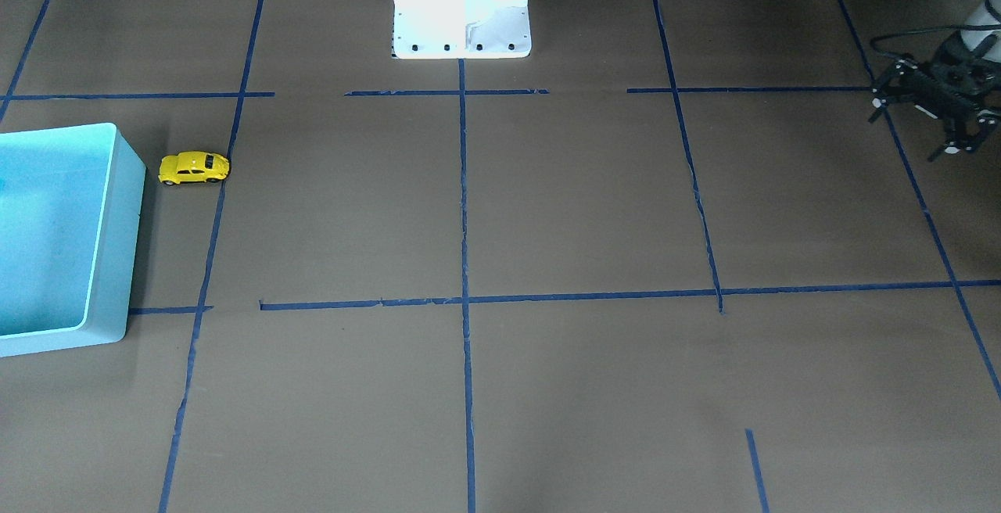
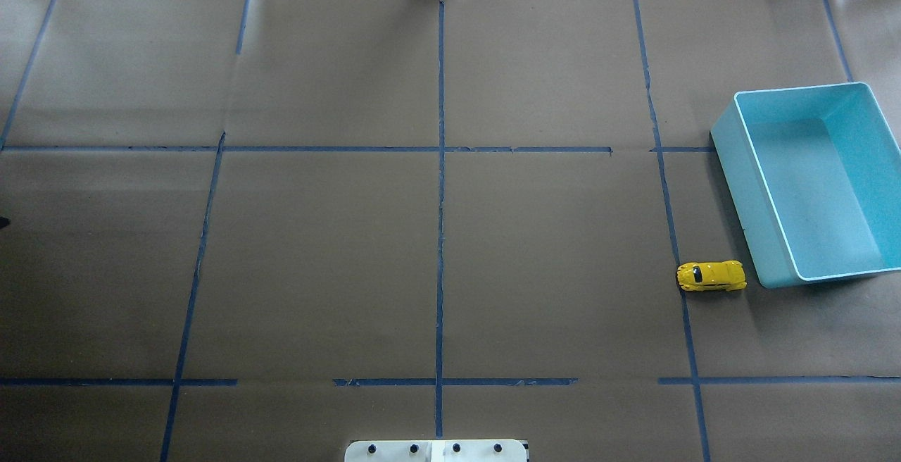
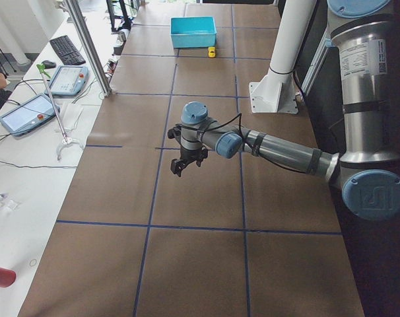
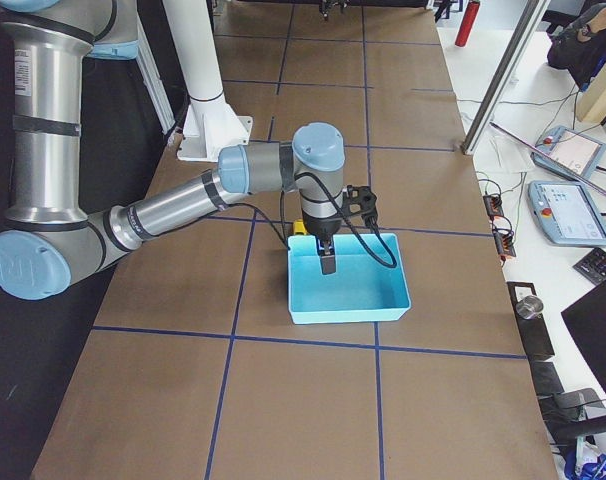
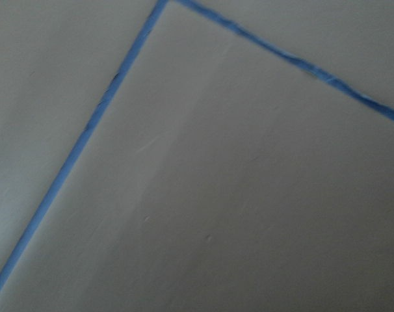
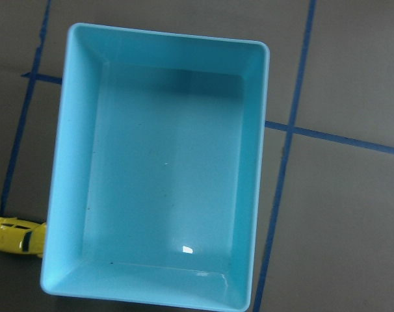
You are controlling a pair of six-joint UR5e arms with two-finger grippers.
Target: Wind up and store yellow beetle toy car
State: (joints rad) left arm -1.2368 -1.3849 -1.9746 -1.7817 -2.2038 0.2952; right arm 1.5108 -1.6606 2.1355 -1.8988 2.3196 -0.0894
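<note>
The yellow beetle toy car point(image 2: 711, 276) stands on its wheels on the brown paper table, just beside a corner of the empty blue bin point(image 2: 750, 194). It also shows in the front view point(image 1: 194, 168) and at the right wrist view's lower left edge point(image 6: 15, 235). My left gripper point(image 1: 913, 131) hovers far from the car at the table's other side, open and empty. My right gripper point(image 4: 326, 262) shows only in the right side view, above the bin point(image 4: 348, 310). It is open.
The robot's white base point(image 1: 461, 36) stands at the middle of the near table edge. Blue tape lines divide the brown paper into squares. Operator tablets and cables point(image 4: 568, 210) lie on the white bench past the far edge.
</note>
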